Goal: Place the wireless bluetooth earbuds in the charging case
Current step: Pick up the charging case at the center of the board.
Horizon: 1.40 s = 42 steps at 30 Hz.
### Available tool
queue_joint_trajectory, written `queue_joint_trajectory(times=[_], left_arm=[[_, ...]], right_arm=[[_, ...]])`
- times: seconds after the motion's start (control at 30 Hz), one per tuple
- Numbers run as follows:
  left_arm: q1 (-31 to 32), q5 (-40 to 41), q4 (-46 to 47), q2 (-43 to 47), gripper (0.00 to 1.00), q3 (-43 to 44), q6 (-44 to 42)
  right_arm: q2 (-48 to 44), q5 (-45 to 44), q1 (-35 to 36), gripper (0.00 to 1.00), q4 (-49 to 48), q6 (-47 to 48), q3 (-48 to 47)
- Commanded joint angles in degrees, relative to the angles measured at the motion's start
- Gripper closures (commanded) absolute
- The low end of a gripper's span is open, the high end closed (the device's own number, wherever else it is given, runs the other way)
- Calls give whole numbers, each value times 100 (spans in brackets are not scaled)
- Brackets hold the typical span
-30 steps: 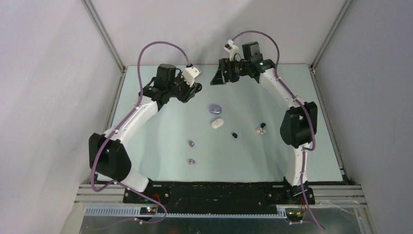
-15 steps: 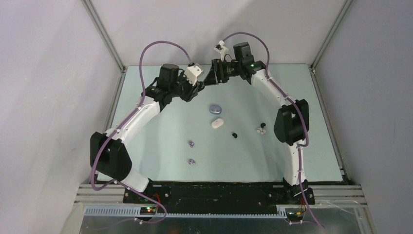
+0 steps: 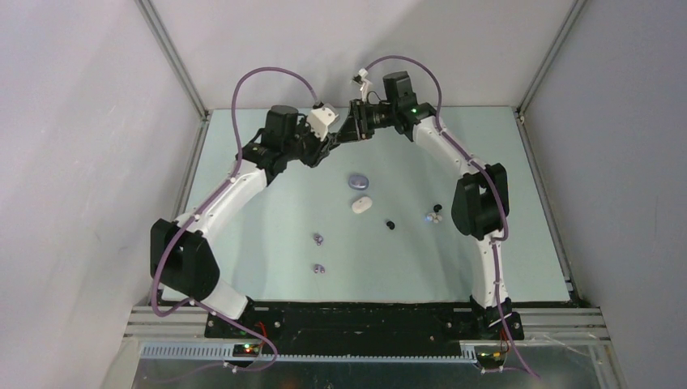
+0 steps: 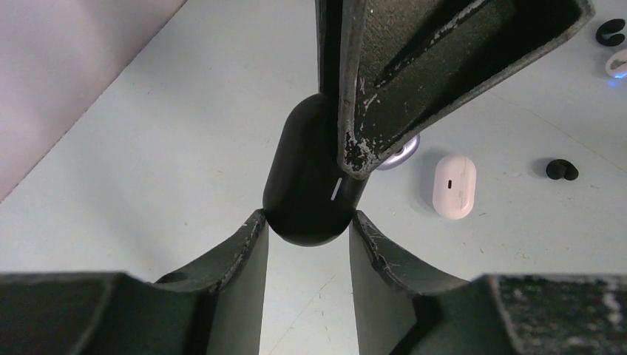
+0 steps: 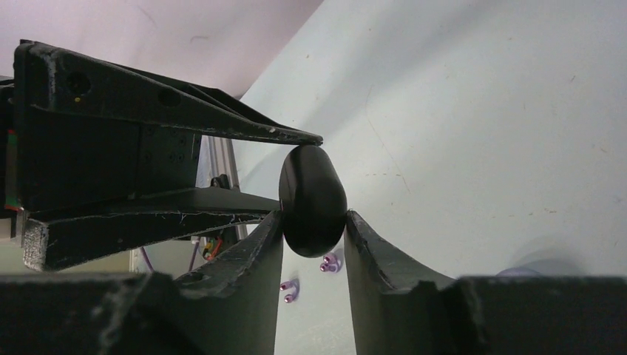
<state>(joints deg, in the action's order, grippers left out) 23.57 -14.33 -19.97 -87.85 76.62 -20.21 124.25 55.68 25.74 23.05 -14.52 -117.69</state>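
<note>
Black case (image 4: 299, 166) in left pincer (image 4: 307, 220), right pincer (image 5: 312, 218).

Case (image 4: 303, 170) between left tool (image 4: 307, 220), right tool (image 5: 312, 218) (over table (image 3: 267, 211)).

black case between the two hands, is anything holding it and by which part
Both hold it: the left hand clamps one rounded end of the black case, and the right hand pinches the opposite end.
</note>
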Motion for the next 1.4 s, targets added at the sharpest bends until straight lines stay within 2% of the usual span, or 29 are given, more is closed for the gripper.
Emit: queue_joint_trajectory(times=[0.0, 0.07, 0.1, 0.17, 0.23, 0.27, 0.3, 0.33, 0.37, 0.4, 0.43, 0.47, 0.5, 0.53, 0.57, 0.6, 0.7, 0.77, 0.8, 0.83, 0.97, 1.37], left_arm=[[68, 130, 516, -50, 76, 245, 152], [76, 166, 544, -87, 75, 258, 149], [77, 198, 541, -89, 73, 270, 157], [78, 330, 479, -106, 58, 289, 184], [66, 596, 341, -81, 38, 358, 316], [9, 672, 264, -65, 33, 440, 472], [-54, 626, 102, -12, 23, 489, 737], [-228, 346, 30, 27, 16, 610, 917], [-330, 142, -75, 77, 5, 675, 1371], [-556, -415, -116, 89, 3, 849, 1612], [-670, -774, -106, 57, 1, 944, 2112], [-885, -1584, 36, -32, 1, 1112, 2348], [-988, -2027, 177, -88, 1, 1177, 2920], [-1171, -2849, 696, -143, 1, 1230, 3257], [-1250, -3270, 1065, -274, 2, 1222, 3883], [-1344, -3931, 1779, -392, 2, 1195, 4178], [-1395, -4879, 3017, -620, 6, 1173, 5253], [-1405, -5561, 4286, -866, 9, 1114, 6369], [-1407, -5676, 5184, -1061, 11, 1120, 7131], [-1408, -5838, 5397, -1147, 11, 1224, 7300], [-1407, -5955, 5486, -1373, 17, 1418, 7578], [-1399, -5921, 5602, -1383, 51, 1510, 7702]], right_arm=[[101, 464, 6, 66, -295, -137, -317], [99, 477, -9, 76, -318, -150, -310], [91, 456, -17, 86, -323, -170, -304], [46, 367, -59, 99, -357, -186, -263], [-84, 286, -137, 100, -362, -115, -203], [-219, 226, -220, 100, -349, -47, -189], [-297, 194, -324, 100, -363, -22, -188], [-450, 181, -381, 100, -398, -13, -186], [-613, 216, -516, 100, -595, -32, -147], [-696, 365, -587, 100, -773, -197, -82], [-923, 461, -739, 100, -1465, -623, 195], [-1066, 479, -812, 100, -2622, -895, 454], [-1365, 422, -938, 100, -3281, -1662, 1078], [-1494, 384, -982, 100, -3971, -1814, 1387], [-1696, 334, -1011, 100, -4657, -1786, 1716], [-1761, 327, -997, 100, -4760, -1718, 1781], [-1951, 186, -853, 100, -5321, -1762, 1986], [-1958, 120, -719, 99, -5528, -1732, 1989], [-1942, 111, -631, 99, -5642, -1709, 1963], [-1932, 108, -587, 99, -5683, -1656, 1944], [-1892, 100, -409, 99, -5756, -1572, 1909], [-1874, 80, -315, 100, -5692, -1461, 2065]])
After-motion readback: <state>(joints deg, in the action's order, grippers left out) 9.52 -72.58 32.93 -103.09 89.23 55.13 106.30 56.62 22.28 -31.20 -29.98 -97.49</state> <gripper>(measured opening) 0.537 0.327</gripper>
